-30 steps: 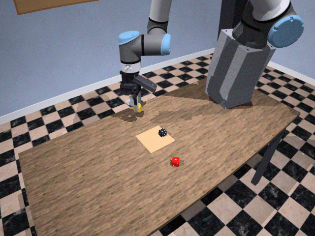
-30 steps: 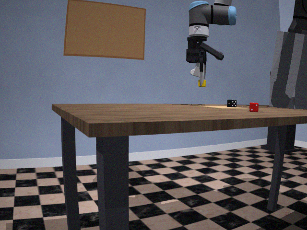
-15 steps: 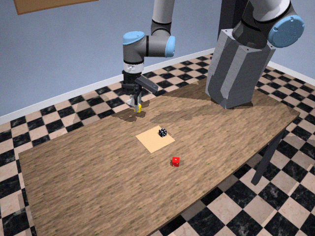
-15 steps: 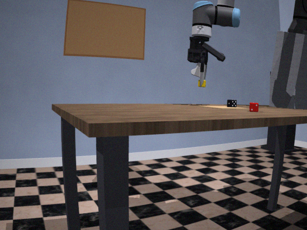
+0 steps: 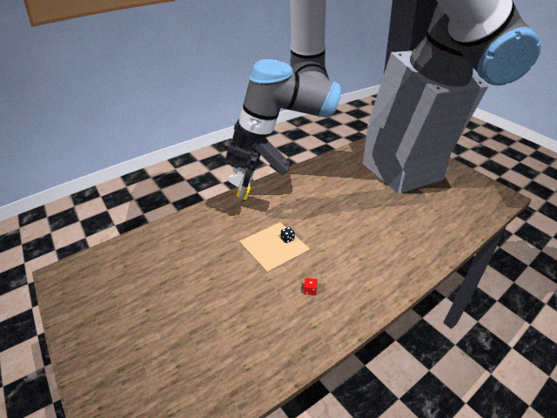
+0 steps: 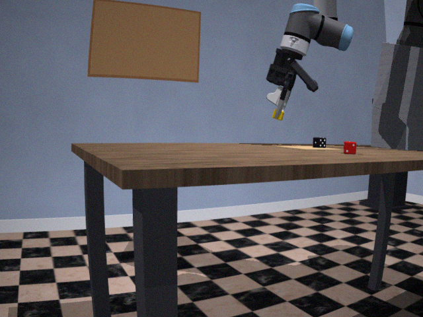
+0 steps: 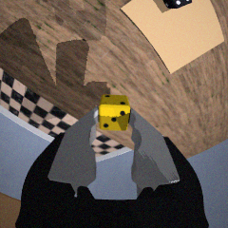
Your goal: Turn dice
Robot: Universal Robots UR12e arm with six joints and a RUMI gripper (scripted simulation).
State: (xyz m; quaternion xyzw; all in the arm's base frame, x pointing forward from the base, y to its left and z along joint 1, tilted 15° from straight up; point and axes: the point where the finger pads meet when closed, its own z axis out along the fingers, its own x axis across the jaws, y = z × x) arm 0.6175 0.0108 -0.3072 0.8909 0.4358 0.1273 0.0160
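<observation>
Toward the left of the two-jaw hand's surroundings, as you look from above, the far edge of the wooden tabletop [image 5: 171, 306] [image 6: 205, 156] [image 7: 95, 43] runs below the blue wall [image 5: 112, 81] [image 6: 143, 112], where a brown board [image 5: 90, 6] [image 6: 143, 41] hangs. Your hand [image 5: 243, 191] [image 6: 278, 112] [image 7: 113, 108] is tilted and raised above the far side of the tabletop, its jaws closed on the yellow die [image 5: 238, 192] [image 6: 279, 115] [image 7: 114, 113]. You have that die off the tabletop, gripped from two opposite sides and tilted along with the hand, so it is neither flat nor on the mat. Next to the right and nearer lies the tan square mat [image 5: 270, 252] [image 6: 304, 147] [image 7: 178, 38]. On its right part, toward the far corner, you have the black die [image 5: 287, 234] [image 6: 319, 142] [image 7: 177, 3] sitting flat; its top number is too small to tell for sure. Farther right and nearer, the red die [image 5: 310, 286] [image 6: 349, 147] sits flat on the tabletop, apart from the mat, with a single pip on top. At the far right, your arm's grey pedestal [image 5: 398, 179] [image 6: 386, 102] stands at the tabletop's far side.
</observation>
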